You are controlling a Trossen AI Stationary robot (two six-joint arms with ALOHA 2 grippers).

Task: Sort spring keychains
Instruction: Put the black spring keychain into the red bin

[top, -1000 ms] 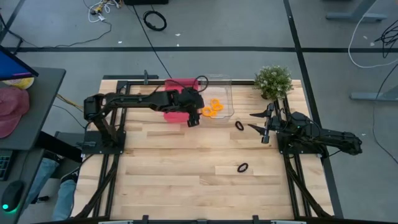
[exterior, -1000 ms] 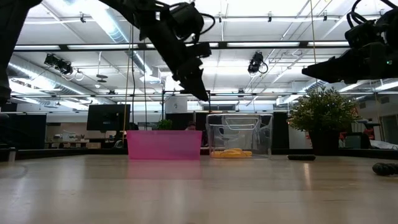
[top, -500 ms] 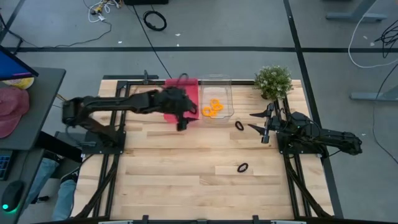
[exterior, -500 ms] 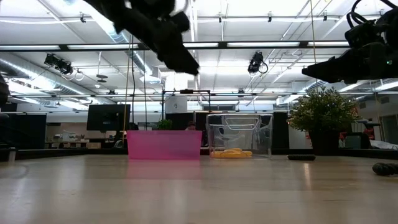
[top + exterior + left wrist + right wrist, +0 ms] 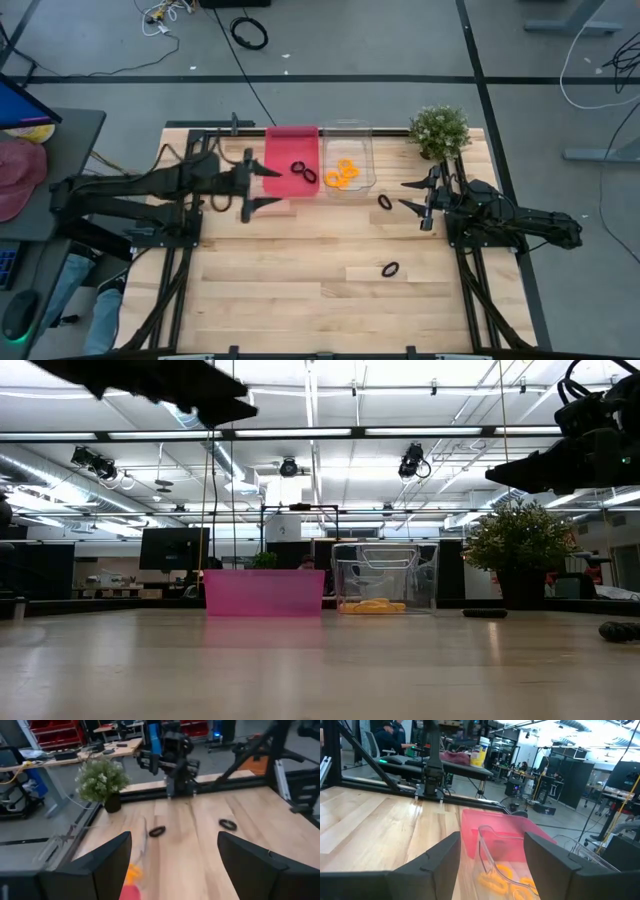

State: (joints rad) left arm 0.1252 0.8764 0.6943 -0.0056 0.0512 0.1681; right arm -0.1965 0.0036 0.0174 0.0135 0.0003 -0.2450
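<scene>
Two black spring keychains [image 5: 302, 172] lie in the pink bin [image 5: 281, 150]. Several orange ones [image 5: 343, 173] lie in the clear bin [image 5: 365, 150] beside it. Two more black keychains rest on the table, one [image 5: 385, 202] near the clear bin and one [image 5: 390, 269] toward the near edge. My left gripper [image 5: 268, 188] hangs open just left of the pink bin, above the table, and holds nothing. My right gripper [image 5: 407, 196] waits open at the table's right, its fingers pointing at the black keychain [image 5: 157, 831] close by.
A small potted plant [image 5: 439, 130] stands at the far right corner, behind my right gripper. Bare wood spreads over the table's middle and near half [image 5: 300, 290]. The room beyond the table holds desks, racks and people.
My left arm has drawn back from over the pink and clear bins toward the table's left and risen, as the low view shows. The two black keychains in the pink bin, hidden under the arm before, now show. My right arm has kept still.
</scene>
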